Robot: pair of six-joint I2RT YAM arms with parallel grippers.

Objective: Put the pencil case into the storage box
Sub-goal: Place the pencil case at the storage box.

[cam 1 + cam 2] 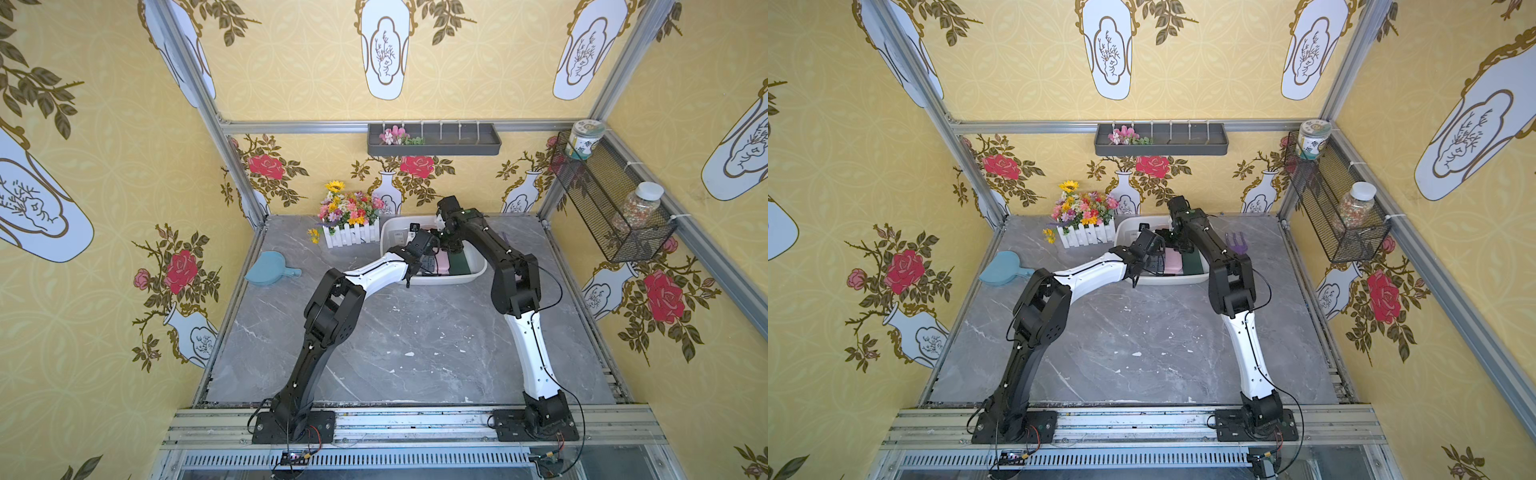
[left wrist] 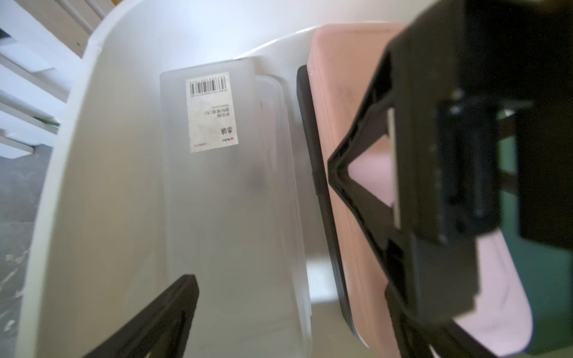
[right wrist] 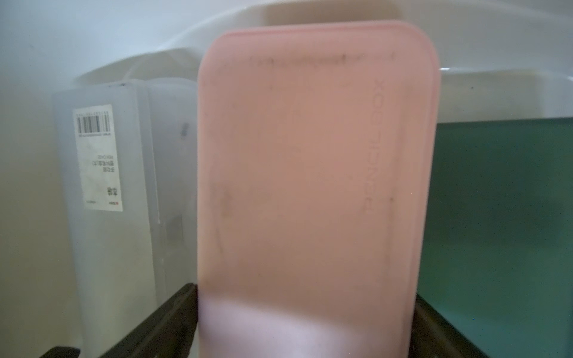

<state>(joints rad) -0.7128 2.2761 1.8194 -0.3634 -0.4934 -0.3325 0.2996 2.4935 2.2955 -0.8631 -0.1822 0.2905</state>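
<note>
The white storage box (image 1: 478, 272) (image 1: 1183, 280) stands at the back of the table. Inside it lie a translucent pencil case (image 2: 223, 201) (image 3: 124, 241) with a barcode label, a pink pencil case (image 1: 441, 264) (image 1: 1173, 262) (image 2: 341, 108) and a dark green one (image 1: 459, 264) (image 3: 496, 217). My right gripper (image 1: 451, 249) (image 3: 305, 293) reaches into the box; its fingers stand open at both long sides of the pink pencil case (image 3: 310, 155), which sits higher than the other cases. My left gripper (image 1: 422, 268) (image 2: 290, 283) hangs open over the translucent case, holding nothing.
A white picket planter of flowers (image 1: 351, 226) stands just left of the box. A blue paddle-shaped object (image 1: 270, 268) lies at the table's left edge and a purple fork-like tool (image 1: 1237, 245) to the right of the box. A grey tray (image 1: 434, 139) and a wire basket (image 1: 611, 203) hang on the walls.
</note>
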